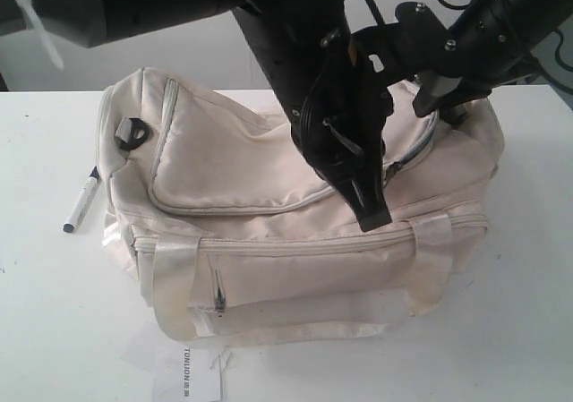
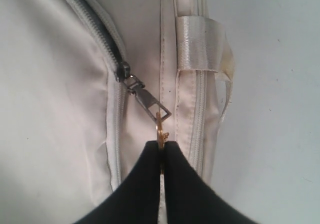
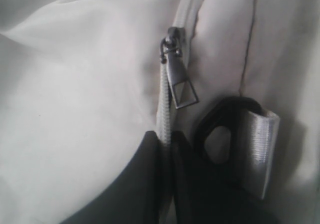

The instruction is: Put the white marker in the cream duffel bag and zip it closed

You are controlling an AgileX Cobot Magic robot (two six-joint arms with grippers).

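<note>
Cream duffel bag (image 1: 269, 165) | flap zip (image 1: 224, 210) part-hidden | white marker (image 1: 81, 201) beside

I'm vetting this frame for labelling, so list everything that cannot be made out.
1. Inside of the cream duffel bag: all views, its own fabric covers it.
2. What the right claw pinches: right wrist view, too dark and shadowed there.
3. Print on the paper tag: exterior view, too small and cut by the bottom edge.

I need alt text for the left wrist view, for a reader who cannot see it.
The left gripper pinches the gold ring on a metal zip pull of the cream duffel bag, beside a satin strap.
</note>
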